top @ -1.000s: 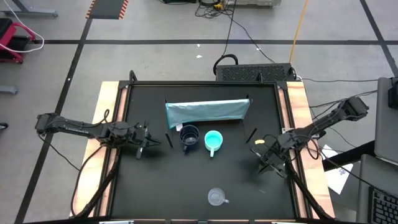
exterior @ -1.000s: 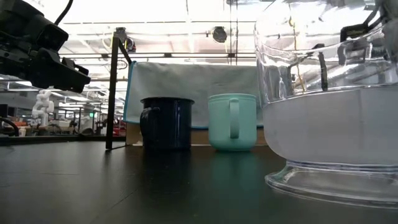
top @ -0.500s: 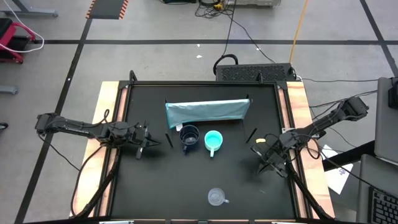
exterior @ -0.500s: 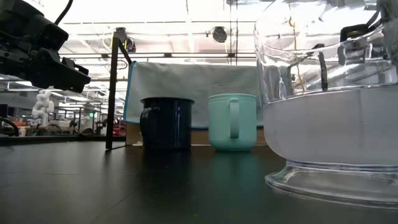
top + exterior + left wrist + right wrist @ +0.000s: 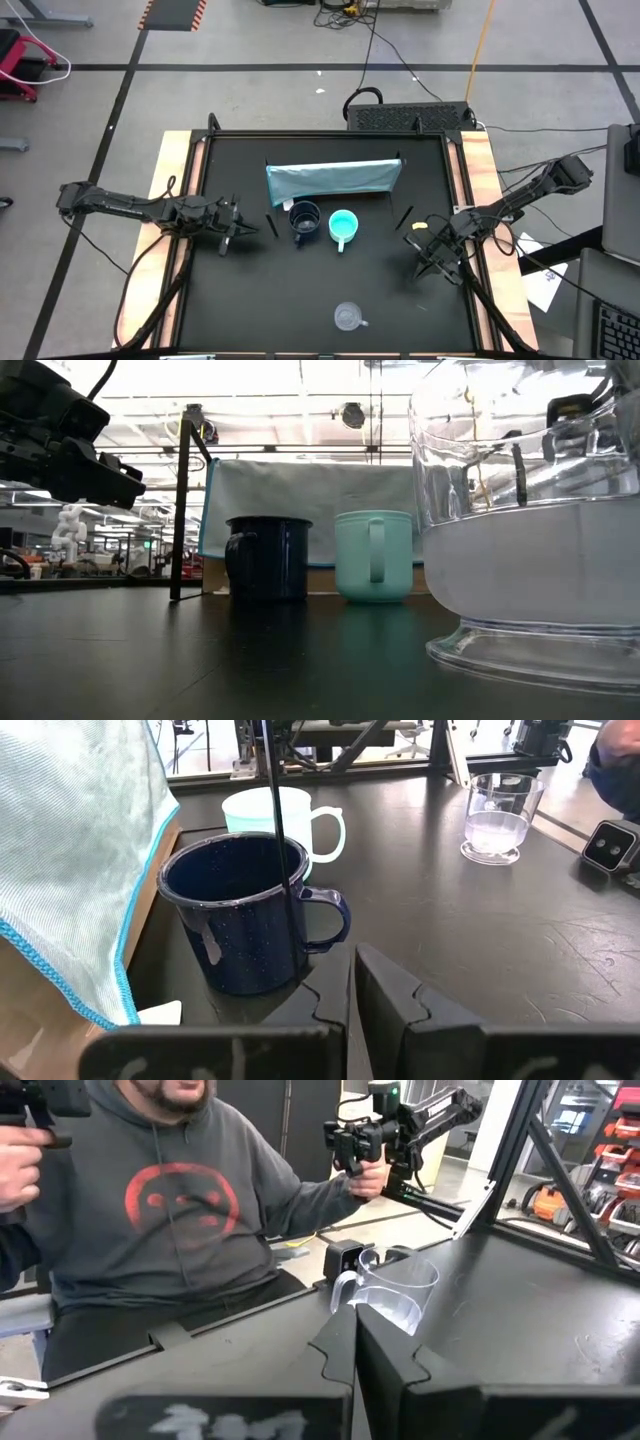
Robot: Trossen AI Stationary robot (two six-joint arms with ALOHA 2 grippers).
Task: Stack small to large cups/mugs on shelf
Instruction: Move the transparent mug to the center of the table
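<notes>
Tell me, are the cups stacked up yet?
Not yet. Nothing looks done: the navy mug and turquoise mug stand side by side before the shelf, and the clear mug sits alone. Left gripper and right gripper hold nothing, jaws shut. All stacking remains.

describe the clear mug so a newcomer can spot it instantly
On the black table, look away from the blue-grey shelf toward the opposite edge. The clear mug stands alone there, see-through, unlike the navy mug and turquoise mug paired by the shelf.
</notes>
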